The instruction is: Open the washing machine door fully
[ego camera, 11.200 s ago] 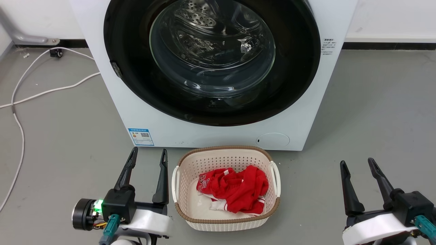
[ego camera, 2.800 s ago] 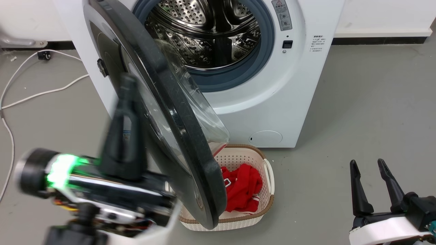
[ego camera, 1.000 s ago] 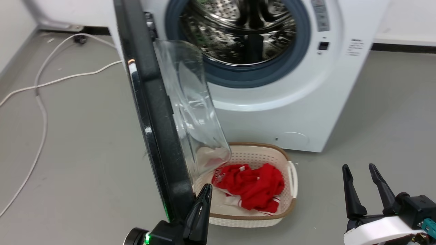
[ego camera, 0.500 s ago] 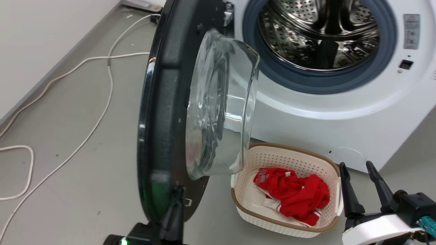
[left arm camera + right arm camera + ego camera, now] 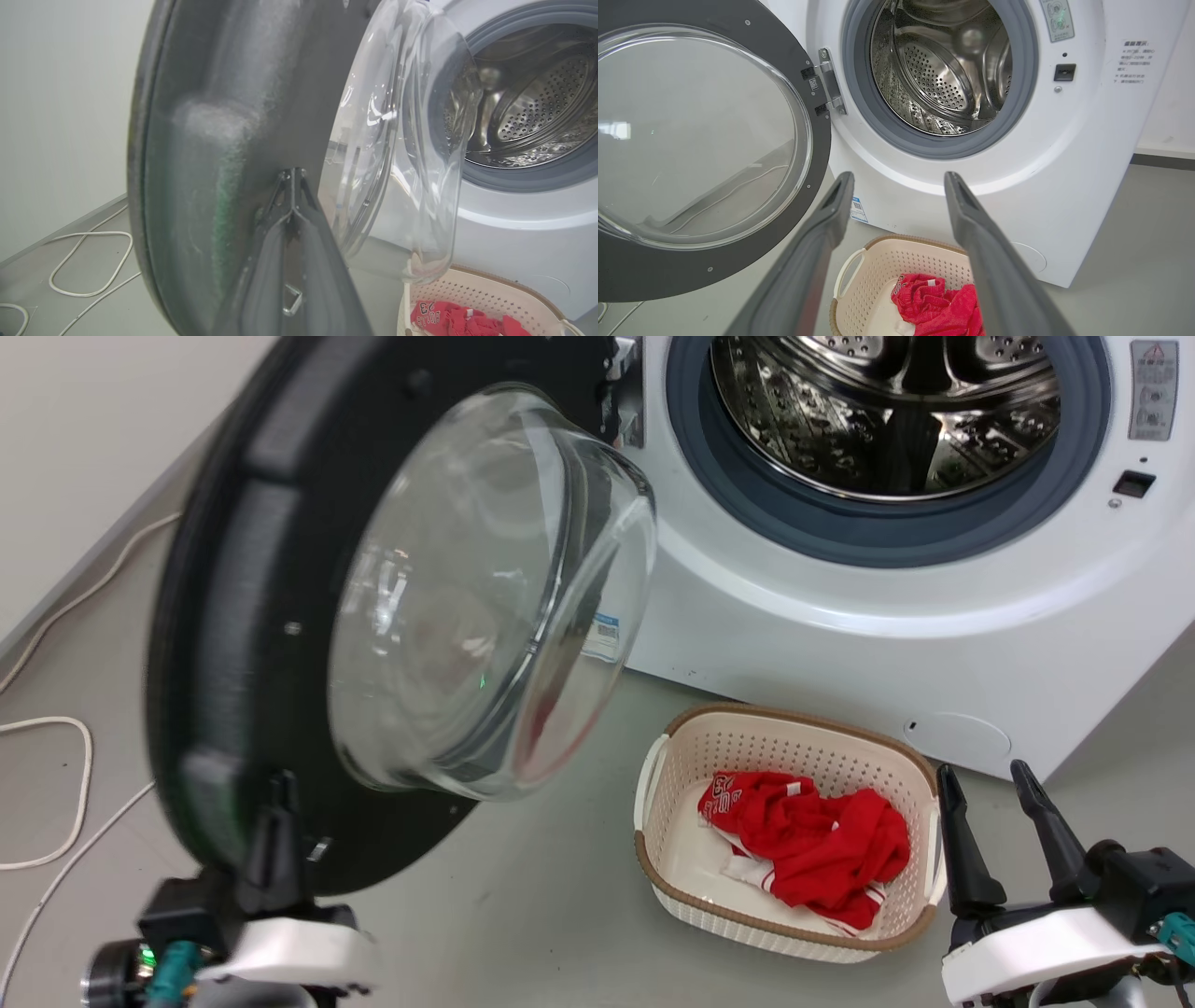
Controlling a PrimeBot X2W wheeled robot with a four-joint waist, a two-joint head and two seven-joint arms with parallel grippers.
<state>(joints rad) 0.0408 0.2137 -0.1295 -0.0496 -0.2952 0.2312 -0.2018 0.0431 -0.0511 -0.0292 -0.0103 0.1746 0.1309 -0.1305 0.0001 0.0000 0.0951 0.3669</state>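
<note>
While wide open, door [image 5: 224, 616] against left hand [image 5: 292, 179]

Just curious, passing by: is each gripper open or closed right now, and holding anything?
Left gripper: closed, tips against the washing machine door.
Right gripper: open, holding nothing.

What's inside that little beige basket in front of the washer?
The basket holds a crumpled red garment with white trim. Anything under the cloth is covered.
</note>
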